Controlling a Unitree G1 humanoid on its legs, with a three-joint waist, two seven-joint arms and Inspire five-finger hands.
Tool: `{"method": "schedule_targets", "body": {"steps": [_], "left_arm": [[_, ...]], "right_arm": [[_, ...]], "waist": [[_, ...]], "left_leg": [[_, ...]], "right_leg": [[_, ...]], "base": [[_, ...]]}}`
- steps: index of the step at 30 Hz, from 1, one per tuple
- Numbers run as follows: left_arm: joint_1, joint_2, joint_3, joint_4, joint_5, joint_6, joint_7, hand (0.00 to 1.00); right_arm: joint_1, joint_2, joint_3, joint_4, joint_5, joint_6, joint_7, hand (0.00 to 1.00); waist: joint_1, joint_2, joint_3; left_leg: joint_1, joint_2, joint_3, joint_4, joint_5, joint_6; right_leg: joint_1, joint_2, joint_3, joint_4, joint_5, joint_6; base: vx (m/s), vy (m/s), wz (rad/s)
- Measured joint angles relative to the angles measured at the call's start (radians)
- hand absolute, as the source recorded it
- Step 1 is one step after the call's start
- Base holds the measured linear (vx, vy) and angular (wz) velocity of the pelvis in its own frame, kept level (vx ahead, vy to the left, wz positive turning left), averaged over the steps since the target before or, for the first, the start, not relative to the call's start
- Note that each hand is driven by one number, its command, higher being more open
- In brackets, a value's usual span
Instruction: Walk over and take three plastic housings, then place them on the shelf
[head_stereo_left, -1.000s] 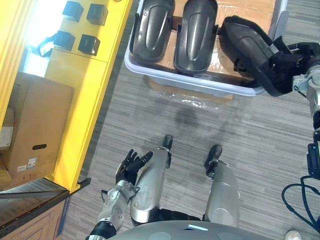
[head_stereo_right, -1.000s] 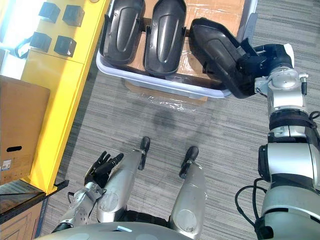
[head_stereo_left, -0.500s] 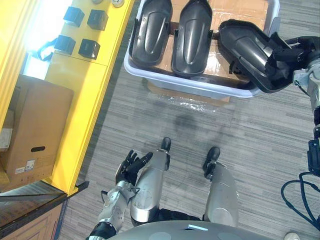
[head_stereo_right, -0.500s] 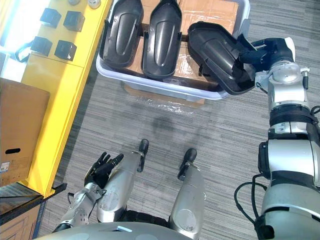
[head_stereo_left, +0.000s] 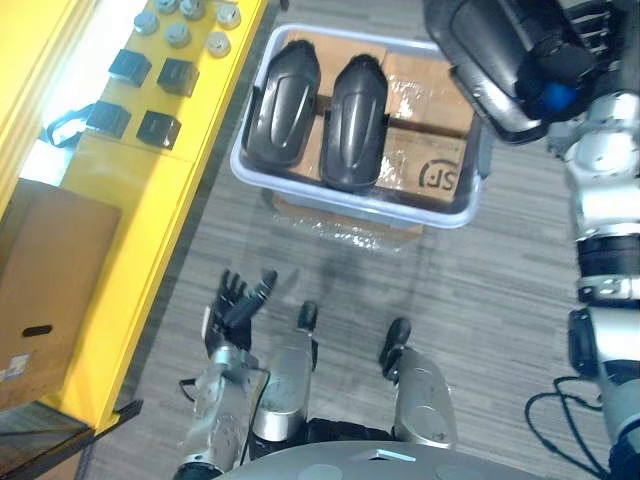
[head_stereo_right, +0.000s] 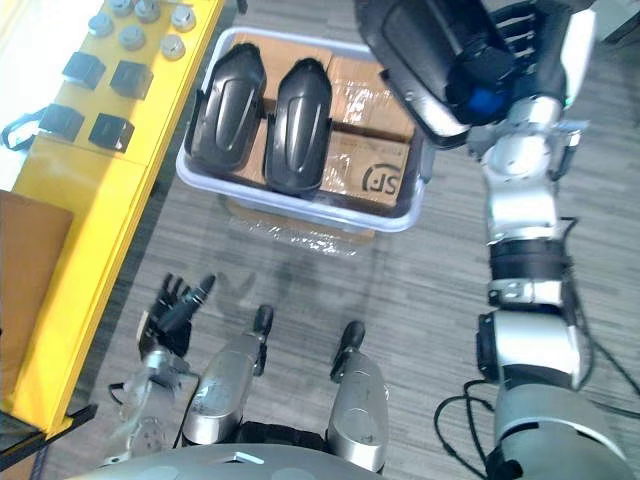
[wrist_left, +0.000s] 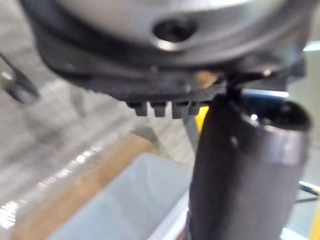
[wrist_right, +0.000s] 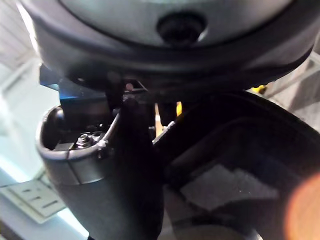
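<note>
Two black plastic housings (head_stereo_left: 283, 105) (head_stereo_left: 355, 110) lie side by side in a pale grey bin (head_stereo_left: 345, 208) on the floor ahead. A third housing (head_stereo_right: 420, 60) hangs in the air above the bin's right end, hollow side towards me. My right hand (head_stereo_right: 522, 40) is shut on its right edge, and the right wrist view shows my thumb (wrist_right: 115, 165) against the housing's dark inside (wrist_right: 240, 165). My left hand (head_stereo_left: 236, 308) hangs low beside my left leg, open and holding nothing.
Cardboard boxes (head_stereo_left: 425, 170) line the bin's bottom, bare at its right end. A yellow shelf (head_stereo_left: 150, 210) runs along the left with small black blocks (head_stereo_left: 160, 72) and round metal parts (head_stereo_left: 180, 35) on it. A brown carton (head_stereo_left: 40, 290) sits below.
My right hand has lifted the third housing up out of the bin's right end, uncovering the cardboard. The camera has shifted, so the bin shows lower. The left hand stays open.
</note>
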Motion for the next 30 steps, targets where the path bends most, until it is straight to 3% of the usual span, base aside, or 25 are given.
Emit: {"method": "schedule_targets", "body": {"steps": [1,3,10,20,30], "left_arm": [[-0.003,-0.001,0.026,-0.06,0.002,-0.001,0.003,1.0],[-0.01,-0.003,0.044,-0.13,0.005,0.0,0.011,1.0],[-0.074,-0.022,0.039,-0.297,0.005,0.0,-0.003,1.0],[-0.158,-0.022,-0.092,-0.29,-0.017,0.13,-0.023,1.0],[-0.183,-0.022,-0.107,-0.239,-0.063,0.134,-0.093,1.0]], "right_arm": [[0.048,0.047,-0.007,-0.045,-0.035,-0.009,-0.009,0.0],[0.124,0.113,-0.009,-0.092,-0.08,-0.009,-0.023,0.0],[0.218,0.276,0.005,-0.175,-0.111,-0.046,-0.075,0.0],[0.237,0.386,0.144,-0.257,-0.107,-0.167,-0.084,0.0],[0.288,0.47,0.299,-0.247,-0.106,-0.186,-0.033,0.0]], "waist": [[-0.001,-0.018,-0.016],[-0.003,-0.03,-0.061],[-0.002,-0.029,-0.158],[-0.031,-0.019,-0.254],[-0.039,-0.01,-0.305]], "left_leg": [[0.024,0.001,-0.001,-0.018,0.002,-0.001],[0.059,0.0,0.0,-0.048,0.002,-0.001],[0.129,0.003,0.026,-0.086,0.001,0.0],[0.178,0.006,0.065,-0.121,-0.005,0.007],[0.192,0.002,0.072,-0.146,0.009,0.009]], "right_leg": [[0.024,0.002,-0.005,-0.018,0.002,0.002],[0.066,0.005,-0.015,-0.062,0.009,0.013],[0.179,0.028,-0.018,-0.216,0.084,0.026],[0.229,0.042,0.008,-0.304,0.13,0.024],[0.243,0.048,0.004,-0.329,0.137,0.021]], "base": [[0.13,-0.009,0.03],[0.14,0.005,0.04],[0.11,0.018,-0.06],[-0.01,0.005,-0.12],[-0.05,-0.007,-0.01]]}}
